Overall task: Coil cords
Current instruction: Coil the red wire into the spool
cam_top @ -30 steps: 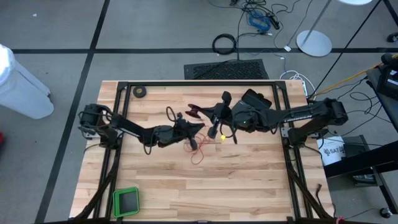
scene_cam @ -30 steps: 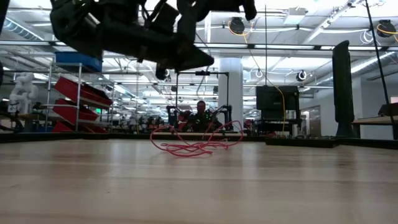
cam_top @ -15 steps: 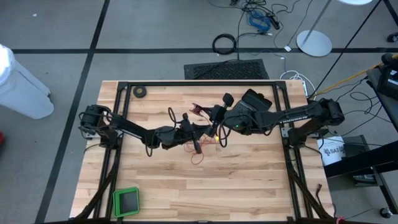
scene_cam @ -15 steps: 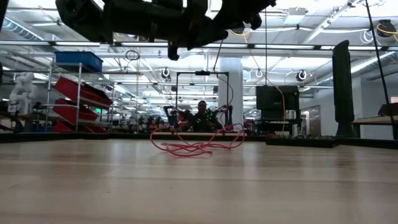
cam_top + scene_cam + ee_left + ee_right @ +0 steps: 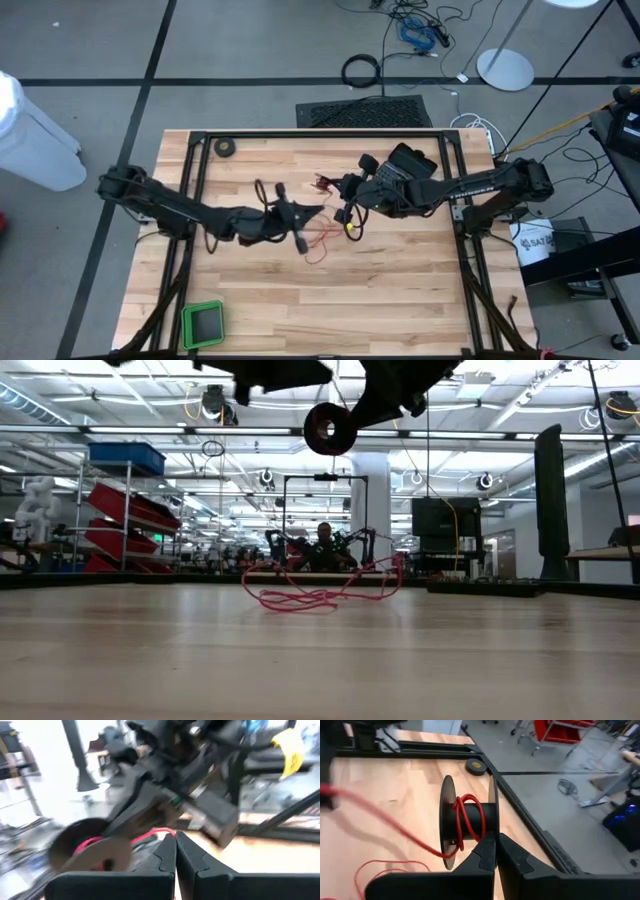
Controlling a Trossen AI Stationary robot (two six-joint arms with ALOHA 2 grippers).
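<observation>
A small black reel (image 5: pixel 470 822) with a few turns of thin red wire (image 5: pixel 465 820) is held high above the table; it also shows in the low view (image 5: pixel 330 428). My right gripper (image 5: pixel 347 196) is shut on the reel over the table's middle. My left gripper (image 5: pixel 300 220) is just left of it, shut on the red wire (image 5: pixel 150 834), which runs from the reel to its fingertips. The loose remainder of the wire (image 5: pixel 320 245) lies in a tangled heap on the tabletop (image 5: pixel 320 596). My right gripper pinches the rim of one of the reel's flanges (image 5: pixel 492 837) between its two fingers. The reel is lifted clear of the table, its axis across the fingers. My left gripper pinches a single strand of the red wire (image 5: pixel 169 833) at its fingertips, a short way from the reel (image 5: pixel 90 852). The strand runs nearly straight from fingertips to reel, clear of the table.
A black tape roll (image 5: pixel 226 147) lies at the far left corner. A green-framed square thing (image 5: pixel 203 323) lies at the near left corner. Black frame rails (image 5: pixel 320 134) run along the far and side edges. A thick cable loop (image 5: pixel 361 70) lies on the floor beyond.
My left gripper has risen and my right gripper has come down. My left gripper has moved only a little across the table, and so has my right gripper. The reel has come into the low view, high above the table. The wire heap has shifted slightly on the table.
</observation>
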